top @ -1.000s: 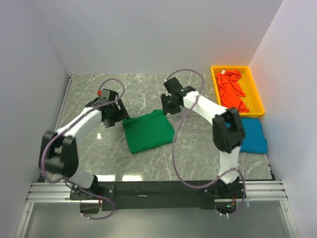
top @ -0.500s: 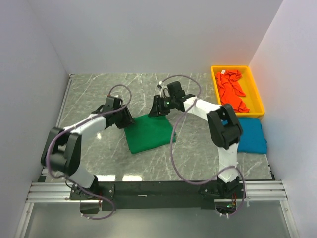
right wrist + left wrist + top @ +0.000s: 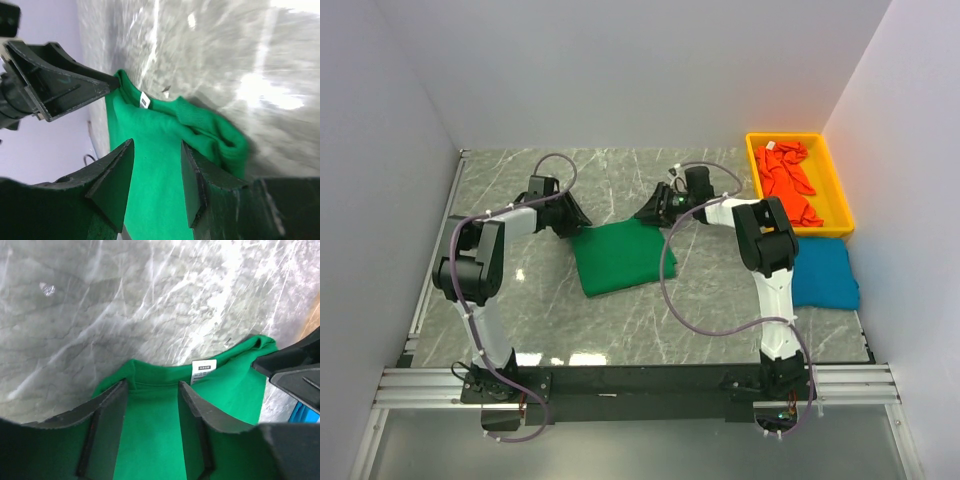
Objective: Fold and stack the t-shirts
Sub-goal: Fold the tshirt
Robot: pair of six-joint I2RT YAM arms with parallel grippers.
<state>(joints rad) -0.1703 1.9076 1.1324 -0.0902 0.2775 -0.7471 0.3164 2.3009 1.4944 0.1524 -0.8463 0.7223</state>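
The folded green t-shirt (image 3: 617,257) lies mid-table on the grey marble table (image 3: 620,180), its white neck label (image 3: 204,367) printed too small to read, while the left gripper (image 3: 154,386) and right gripper (image 3: 157,145), fingers spread apart, straddle its far edge.

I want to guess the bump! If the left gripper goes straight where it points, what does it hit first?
Probably the green t-shirt: the left gripper points low over it, toward its white label. Depth is unclear; it might skim onto the table.
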